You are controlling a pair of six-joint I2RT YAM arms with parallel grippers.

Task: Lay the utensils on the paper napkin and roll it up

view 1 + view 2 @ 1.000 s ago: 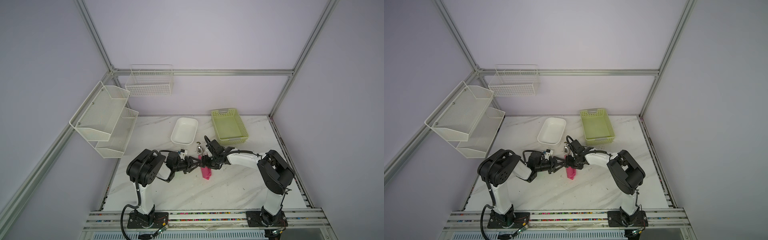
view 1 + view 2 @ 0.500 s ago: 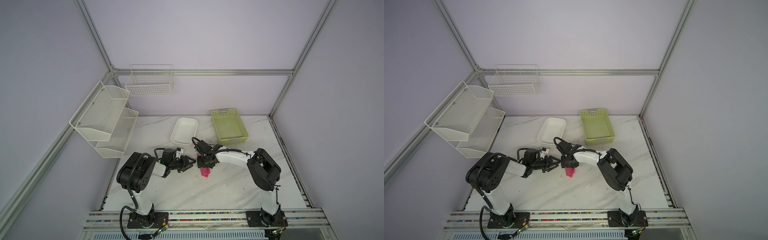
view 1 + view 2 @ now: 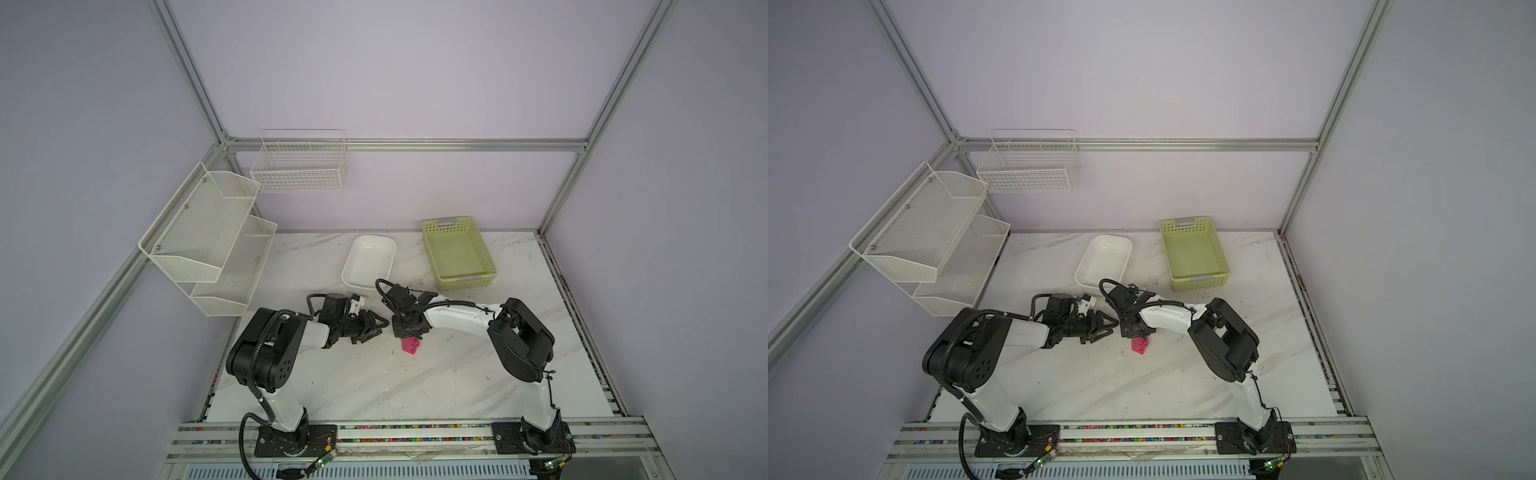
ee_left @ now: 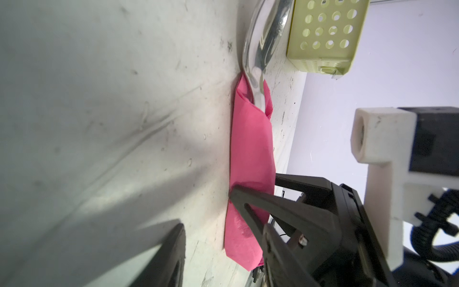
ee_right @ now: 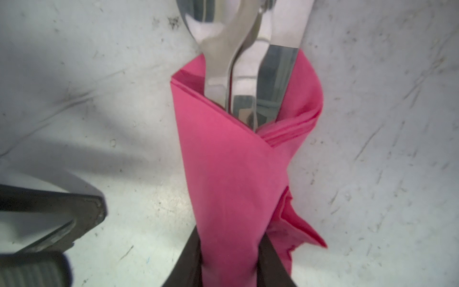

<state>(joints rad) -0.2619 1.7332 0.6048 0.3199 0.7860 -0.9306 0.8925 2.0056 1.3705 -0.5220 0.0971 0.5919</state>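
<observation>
The pink paper napkin [image 5: 231,161] lies rolled around the utensils on the marble table. A silver spoon head [image 5: 218,49] and a second silver head [image 5: 280,69] stick out of its far end; the handles are hidden inside. My right gripper [image 5: 231,268] is shut on the roll's near end, one finger pressed on each side. In both top views the right gripper [image 3: 409,330] [image 3: 1136,330] covers most of the napkin [image 3: 410,345] [image 3: 1139,345]. My left gripper [image 4: 223,251] [image 3: 374,328] stands open just left of the roll [image 4: 250,149], holding nothing. The spoon head [image 4: 263,44] also shows in the left wrist view.
A white dish [image 3: 370,259] and a green perforated basket [image 3: 459,253] stand behind the grippers. White mesh shelves [image 3: 208,241] and a wire basket [image 3: 299,166] hang on the left and back walls. The basket's corner [image 4: 323,37] shows beyond the spoon.
The left gripper drew back leftward off the napkin and stayed open. The right gripper shifted left over the roll and its jaws closed onto it.
</observation>
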